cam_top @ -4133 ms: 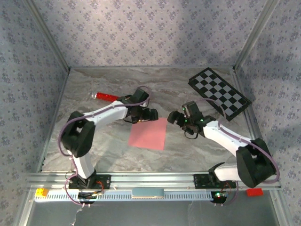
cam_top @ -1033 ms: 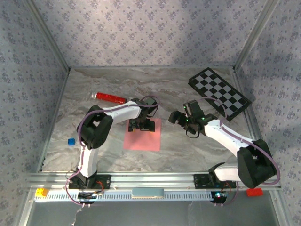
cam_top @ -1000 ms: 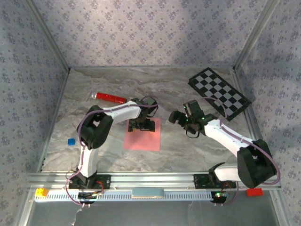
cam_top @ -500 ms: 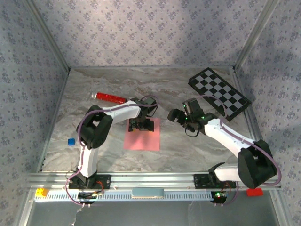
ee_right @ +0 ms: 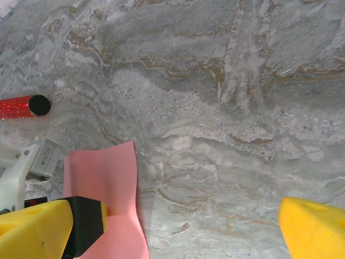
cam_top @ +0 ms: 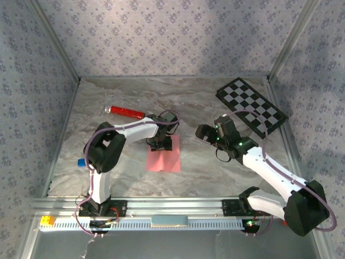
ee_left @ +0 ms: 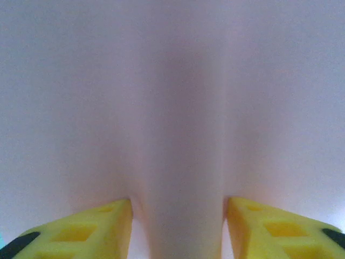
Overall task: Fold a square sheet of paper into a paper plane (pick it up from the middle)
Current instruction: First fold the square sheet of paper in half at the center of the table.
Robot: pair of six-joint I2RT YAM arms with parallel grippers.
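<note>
Pick-up step: the left gripper (ee_left: 178, 208) pinches a ridge in the square sheet of paper (ee_left: 172, 81), jaws half-closed; the right gripper (ee_right: 191, 216) gapes empty; next, lift gently.

1. The marbled grey table (cam_top: 215, 172) is carrying four things.
2. The square sheet of paper (cam_top: 164, 157) is lying centrally.
3. A red cylinder (cam_top: 125, 111) is lying far-left.
4. A checkerboard (cam_top: 252, 106) is sitting far-right.
5. A blue block (cam_top: 81, 162) is resting left.

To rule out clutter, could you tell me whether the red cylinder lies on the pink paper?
No, the red cylinder lies on bare table, well apart from the paper.
</note>
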